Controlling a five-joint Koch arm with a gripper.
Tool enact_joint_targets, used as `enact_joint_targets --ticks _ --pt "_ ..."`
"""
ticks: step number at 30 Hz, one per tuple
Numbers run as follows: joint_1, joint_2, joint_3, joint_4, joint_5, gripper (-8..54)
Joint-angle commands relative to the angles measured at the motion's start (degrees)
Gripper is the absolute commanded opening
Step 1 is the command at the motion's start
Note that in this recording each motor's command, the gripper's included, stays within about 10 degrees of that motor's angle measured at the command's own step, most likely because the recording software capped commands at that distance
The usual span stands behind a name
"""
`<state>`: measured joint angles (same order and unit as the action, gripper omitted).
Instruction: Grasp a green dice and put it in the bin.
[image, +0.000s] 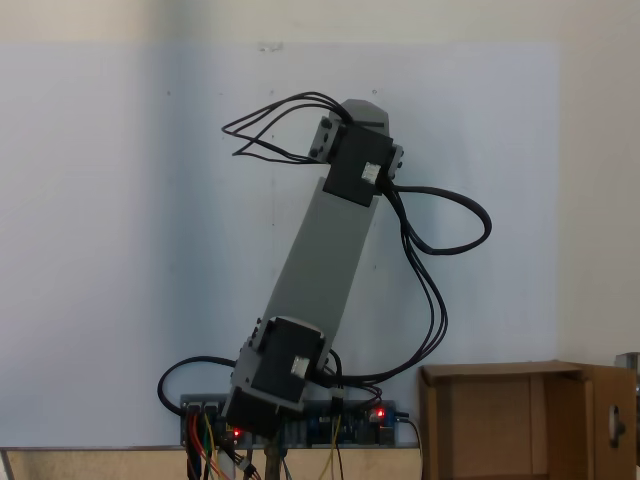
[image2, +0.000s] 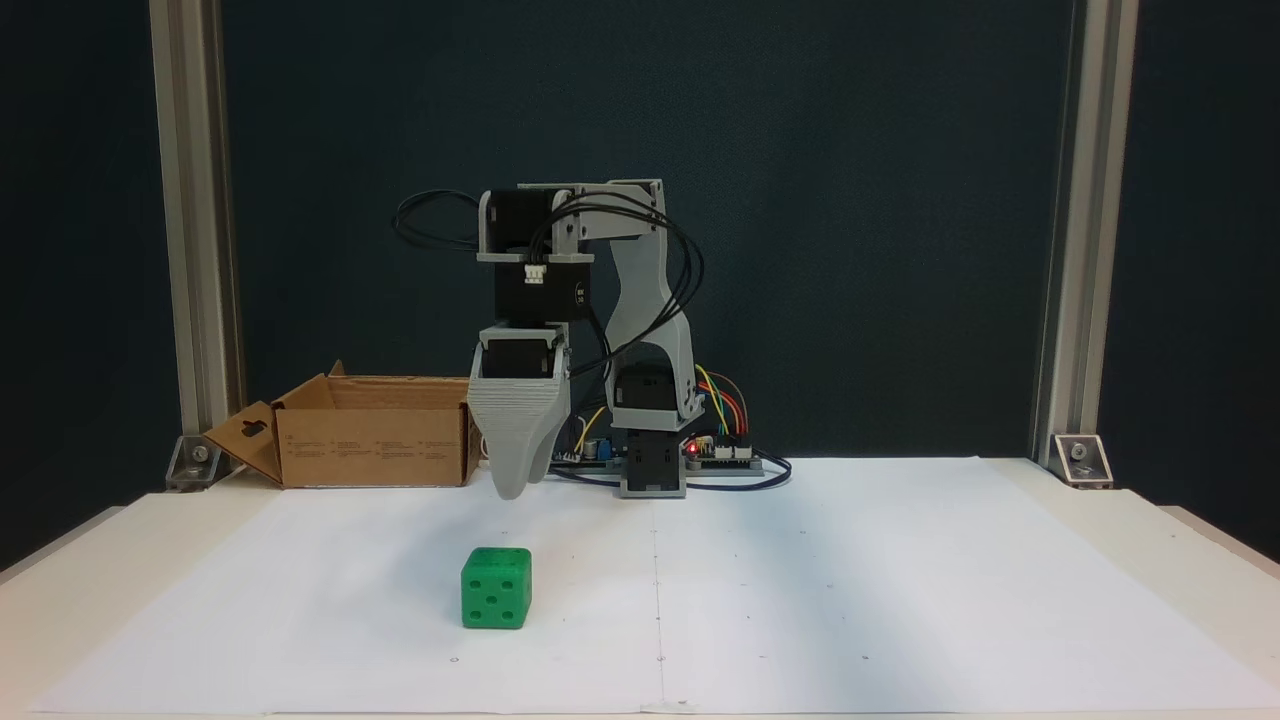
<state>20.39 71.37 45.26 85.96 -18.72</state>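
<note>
1 green dice (image2: 496, 588), loose on paper; gripper (image2: 513, 488) poised above for descent, jaws overlapping, state unclear; bin (image2: 372, 444) behind.

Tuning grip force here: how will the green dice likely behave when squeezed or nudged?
The green dice sits flat on the white paper, so it will probably slide rather than roll. Its rounded edges might let it tumble if pushed high. It looks solid, likely stiff; its flat, parallel sides should suit the hand.
</note>
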Motion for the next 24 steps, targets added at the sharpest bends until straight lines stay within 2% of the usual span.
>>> enact_joint_targets --ticks 1,8,14,24 --pt "-0.1 -0.1 -3.0 -0.4 -3.2 43.8" --pt "1.1 -0.4 -4.0 -0.4 -3.3 43.7" --pt "0.4 -0.7 -10.7 -0.4 -3.3 43.1" --pt "-0.4 -5.3 -11.6 -0.3 -3.3 43.1"
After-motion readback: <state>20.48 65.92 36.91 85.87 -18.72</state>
